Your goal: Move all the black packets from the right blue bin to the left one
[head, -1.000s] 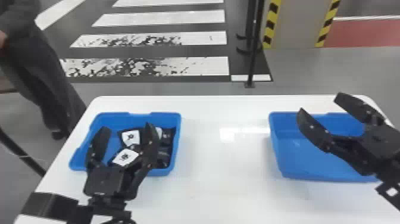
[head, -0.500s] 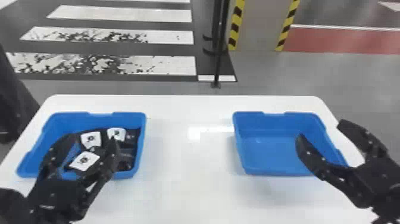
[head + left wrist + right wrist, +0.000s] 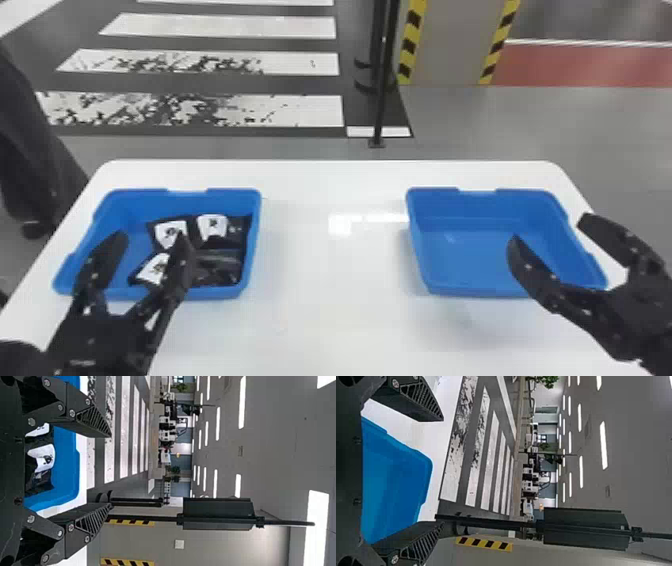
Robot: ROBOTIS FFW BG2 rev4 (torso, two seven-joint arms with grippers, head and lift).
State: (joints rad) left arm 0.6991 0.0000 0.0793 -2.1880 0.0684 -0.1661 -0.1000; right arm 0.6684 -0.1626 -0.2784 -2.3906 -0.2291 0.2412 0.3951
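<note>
In the head view my left gripper [image 3: 150, 245] stands open above the near part of the left blue bin [image 3: 252, 235]. Several black packets with white labels lie in that bin, among them one packet [image 3: 212, 227] near its back wall. My right gripper [image 3: 547, 230] is open over the right side of the right blue bin [image 3: 492, 280], whose visible floor is bare. The left wrist view has my left gripper [image 3: 111, 471] with fingers apart and a packet [image 3: 41, 457] behind them. In the right wrist view my right gripper [image 3: 443, 471] holds nothing between its spread fingers.
Both bins stand on a white table [image 3: 325, 310], with a wide stretch of tabletop between them. Beyond the far edge, a black post [image 3: 382, 100] rises from the floor. A person's dark-clothed leg [image 3: 30, 145] is at the left, beside the table.
The head view swung right, then partly back left. Against the bins, my left gripper shifted slightly and stays over the left bin; my right gripper moved a little rightward. The left one partly closed; the right one stayed open.
</note>
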